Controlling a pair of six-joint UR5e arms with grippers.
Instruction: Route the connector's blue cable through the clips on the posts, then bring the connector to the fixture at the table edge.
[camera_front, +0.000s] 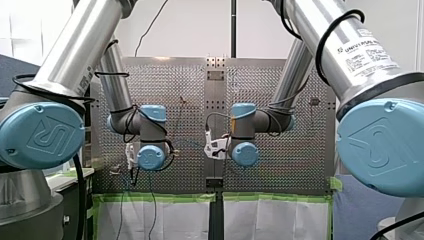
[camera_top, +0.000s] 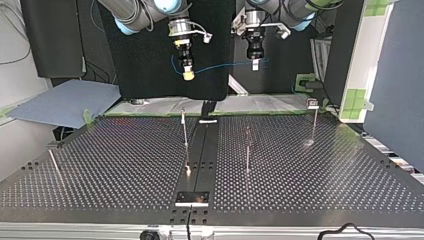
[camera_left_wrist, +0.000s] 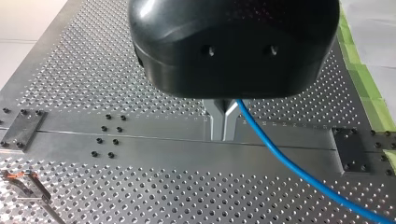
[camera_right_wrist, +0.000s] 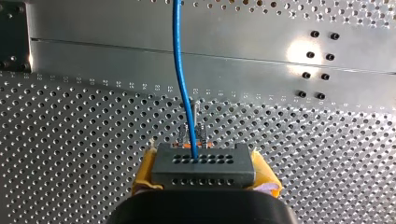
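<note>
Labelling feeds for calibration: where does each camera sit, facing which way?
Front: behind and above the shoulders, looking over the perforated table; my left arm and my right arm flank it.
Top: across the table, facing the arms; my right gripper at left, my left gripper at right.
Left wrist: on that arm, looking along metal fingers at the table.
Right wrist: on that arm, over the connector between yellow pads.
Both wrist views share the blue cable.
</note>
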